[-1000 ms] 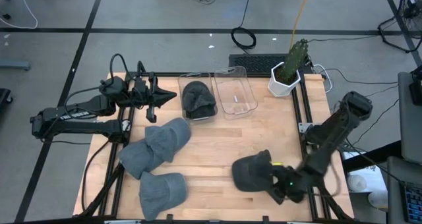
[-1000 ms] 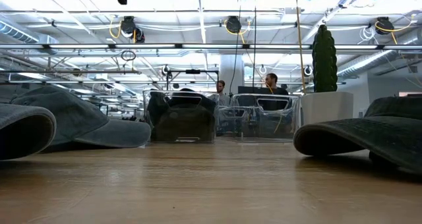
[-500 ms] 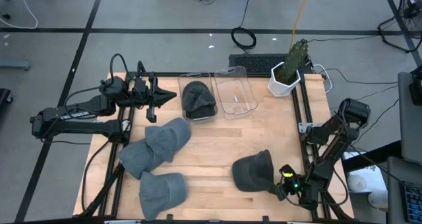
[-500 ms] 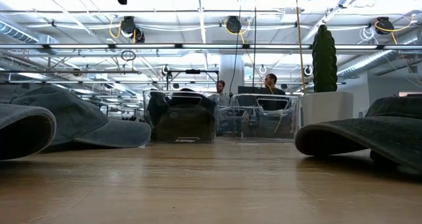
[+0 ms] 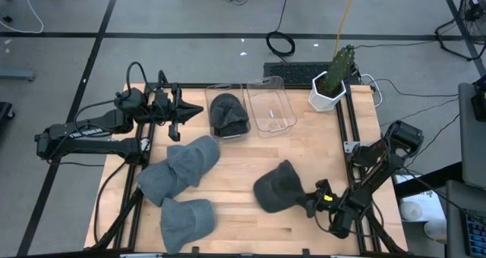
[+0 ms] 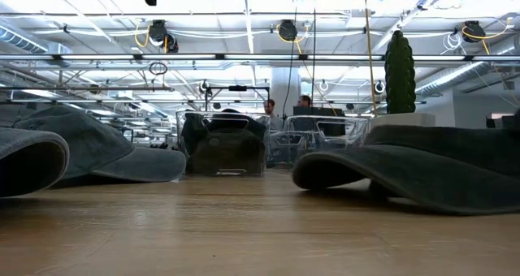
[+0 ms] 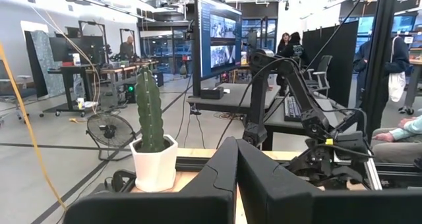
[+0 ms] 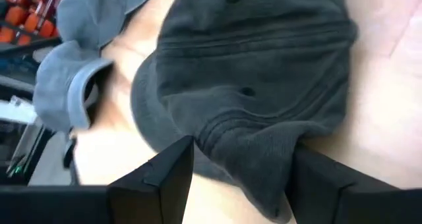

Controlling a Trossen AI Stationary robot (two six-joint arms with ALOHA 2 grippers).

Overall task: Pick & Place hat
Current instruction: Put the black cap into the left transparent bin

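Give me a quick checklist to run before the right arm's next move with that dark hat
1. Right gripper at the dark hat: ok, its fingers straddle the hat's edge.
2. Firm grip on the hat: cannot tell; the jaws stand apart around the fabric.
3. Empty clear bin free to receive it: ok.
4. Other bin: not ok, already holds a hat.
5. Left gripper out of the path: ok, shut, beside the bins.
6. Grey hats clear of the dark hat: ok, apart.
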